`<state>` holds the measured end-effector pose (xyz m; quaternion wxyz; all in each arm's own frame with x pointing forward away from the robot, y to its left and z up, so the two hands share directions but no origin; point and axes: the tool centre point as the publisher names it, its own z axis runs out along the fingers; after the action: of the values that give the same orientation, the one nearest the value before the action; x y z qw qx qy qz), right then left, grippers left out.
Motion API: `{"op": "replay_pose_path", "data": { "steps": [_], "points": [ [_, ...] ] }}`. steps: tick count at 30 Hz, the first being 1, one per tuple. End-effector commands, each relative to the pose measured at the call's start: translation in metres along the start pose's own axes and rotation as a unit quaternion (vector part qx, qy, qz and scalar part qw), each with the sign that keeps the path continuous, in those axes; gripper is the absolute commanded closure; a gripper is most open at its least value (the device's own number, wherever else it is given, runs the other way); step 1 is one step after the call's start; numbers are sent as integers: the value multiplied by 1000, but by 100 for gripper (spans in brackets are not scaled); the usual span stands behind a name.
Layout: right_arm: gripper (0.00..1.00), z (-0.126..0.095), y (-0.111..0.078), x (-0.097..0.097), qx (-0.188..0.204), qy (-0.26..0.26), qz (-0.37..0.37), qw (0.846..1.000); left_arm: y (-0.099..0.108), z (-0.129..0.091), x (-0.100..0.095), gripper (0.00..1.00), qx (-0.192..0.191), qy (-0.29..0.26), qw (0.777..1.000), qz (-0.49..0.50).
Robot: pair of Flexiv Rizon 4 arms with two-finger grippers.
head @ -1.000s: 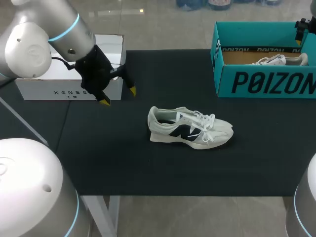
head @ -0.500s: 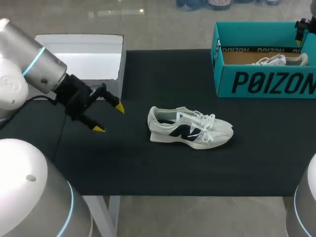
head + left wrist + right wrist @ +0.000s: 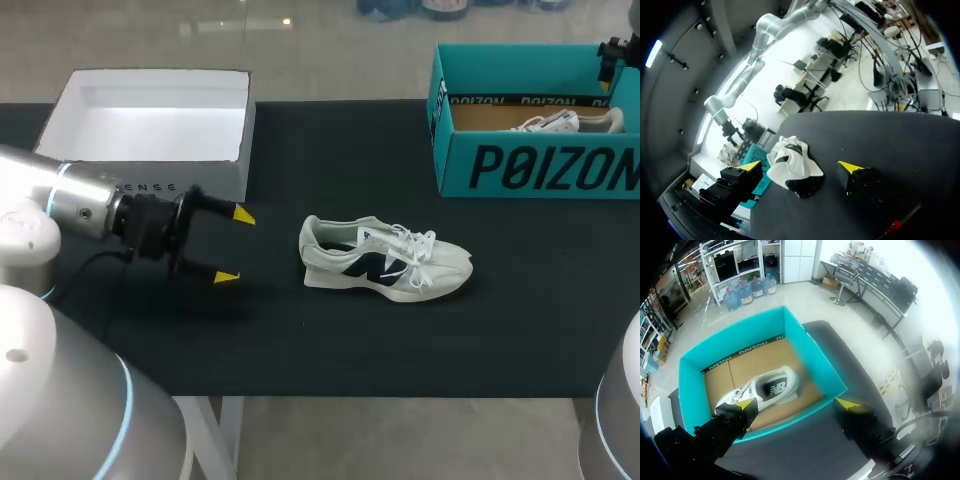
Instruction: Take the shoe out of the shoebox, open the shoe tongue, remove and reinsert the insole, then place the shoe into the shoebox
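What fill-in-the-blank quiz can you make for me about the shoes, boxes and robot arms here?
The left tool, tips apart, points toward the ____ end of the loose shoe. The box holding the second shoe is coloured ____. The right tool hangs above that box, its fingers ____.
Missing words: heel; teal; open.

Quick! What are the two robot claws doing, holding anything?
Left gripper: open, empty, facing the white and black sneaker.
Right gripper: open, empty, over the teal cardboard shoebox.
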<state>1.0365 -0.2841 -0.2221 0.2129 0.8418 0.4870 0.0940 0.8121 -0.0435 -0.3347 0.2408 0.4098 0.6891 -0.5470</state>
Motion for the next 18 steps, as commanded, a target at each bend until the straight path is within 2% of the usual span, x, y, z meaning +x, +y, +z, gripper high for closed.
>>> {"op": "replay_pose_path", "data": {
  "steps": [1, 7, 8, 9, 13, 15, 18],
  "points": [
    [0, 0, 0, 0, -1, -1, 1, 1000, 6, 1, 1, 0, 13, 0, 1000, 1],
    [0, 0, 0, 0, -1, -1, 1, 1000, 6, 1, 1, 0, 13, 0, 1000, 1],
    [0, 0, 0, 0, -1, -1, 1, 1000, 4, -2, -4, 0, 17, -13, 1000, -5],
    [0, 0, 0, 0, -1, -1, 1, 1000, 2, -4, -8, 0, 28, -28, 999, -25],
    [0, 0, 0, 0, -1, -1, 1, 1000, 0, -4, -16, 0, 21, -76, 993, -91],
    [0, 0, 0, 0, -1, -1, 1, 1000, -4, -1, -18, 0, 37, -96, 987, -123],
    [0, 0, 0, 0, -1, -1, 1, 1000, -8, 6, -19, 0, 46, -101, 978, -177]
  ]
}}
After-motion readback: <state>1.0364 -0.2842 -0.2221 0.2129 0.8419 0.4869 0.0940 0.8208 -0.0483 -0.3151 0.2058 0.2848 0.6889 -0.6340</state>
